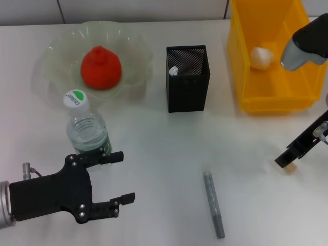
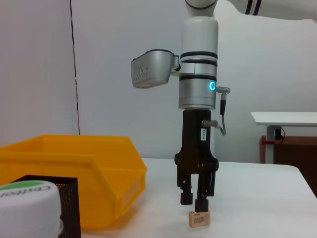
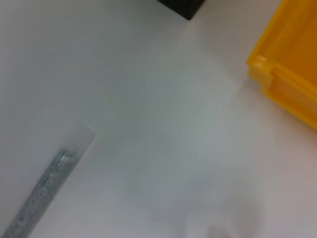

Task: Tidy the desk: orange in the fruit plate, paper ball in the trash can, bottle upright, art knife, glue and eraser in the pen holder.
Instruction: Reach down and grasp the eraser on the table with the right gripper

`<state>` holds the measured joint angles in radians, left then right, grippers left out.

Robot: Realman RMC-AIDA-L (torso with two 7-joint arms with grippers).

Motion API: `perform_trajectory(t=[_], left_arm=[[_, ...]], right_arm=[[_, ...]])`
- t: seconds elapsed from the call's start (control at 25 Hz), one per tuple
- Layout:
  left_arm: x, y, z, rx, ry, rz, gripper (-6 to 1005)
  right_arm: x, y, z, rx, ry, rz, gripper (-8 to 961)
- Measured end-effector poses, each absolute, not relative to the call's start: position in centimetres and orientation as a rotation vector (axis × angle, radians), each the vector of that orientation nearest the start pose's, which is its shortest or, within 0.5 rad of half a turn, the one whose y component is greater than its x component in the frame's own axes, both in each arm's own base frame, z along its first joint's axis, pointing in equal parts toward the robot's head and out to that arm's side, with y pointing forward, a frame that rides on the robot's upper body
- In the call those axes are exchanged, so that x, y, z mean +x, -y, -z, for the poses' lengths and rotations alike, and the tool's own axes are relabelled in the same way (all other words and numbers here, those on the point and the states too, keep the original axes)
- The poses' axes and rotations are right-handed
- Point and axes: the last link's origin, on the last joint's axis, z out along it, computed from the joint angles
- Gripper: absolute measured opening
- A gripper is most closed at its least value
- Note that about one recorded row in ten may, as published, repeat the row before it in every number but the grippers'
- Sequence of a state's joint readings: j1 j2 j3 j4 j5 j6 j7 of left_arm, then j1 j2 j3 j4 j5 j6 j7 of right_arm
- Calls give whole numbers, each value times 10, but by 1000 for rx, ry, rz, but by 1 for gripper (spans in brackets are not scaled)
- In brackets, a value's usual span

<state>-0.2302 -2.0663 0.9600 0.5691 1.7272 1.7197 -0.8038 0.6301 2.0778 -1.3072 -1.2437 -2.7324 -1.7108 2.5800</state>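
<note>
Eraser [image 1: 290, 167] is the thing to watch now: it lies on the desk [image 1: 169, 154] near the right edge, in front of the trash can [image 1: 271, 77], and your right gripper [image 1: 287, 159] stands straight over it with the fingertips at its top. In the left wrist view the jaws are only narrowly apart and hang at the block, not yet clearly closed on it, so I judge this as the moment just before the grasp; the vertical pose is chosen because the block is so low and small. Your left gripper [image 1: 119, 177] waits near the front left corner with the fingers wide apart, just beside the bottle [image 1: 87, 128], which already stands upright. Farther out, the orange [image 1: 101, 67] sits in the fruit plate [image 1: 130, 46] at the back left, and the paper ball [image 1: 261, 58] lies inside the trash can at the back right. Between them stands the pen holder [image 1: 187, 79], with something white at its rim. A grey stick [image 1: 213, 204], probably the art knife, lies at the front edge.
</note>
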Motion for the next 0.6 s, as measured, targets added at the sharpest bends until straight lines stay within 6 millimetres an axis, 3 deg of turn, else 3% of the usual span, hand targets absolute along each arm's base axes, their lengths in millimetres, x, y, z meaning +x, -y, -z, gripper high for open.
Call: perform_trajectory(t=[0.24, 0.6], left_arm=[[-300, -225, 22, -2749, 141, 867, 795], [-300, -226, 21, -2745, 140, 865, 795]], right_arm=[[220, -343, 0, -2526, -1130, 808, 404], [223, -342, 7, -2547, -1092, 850, 269]])
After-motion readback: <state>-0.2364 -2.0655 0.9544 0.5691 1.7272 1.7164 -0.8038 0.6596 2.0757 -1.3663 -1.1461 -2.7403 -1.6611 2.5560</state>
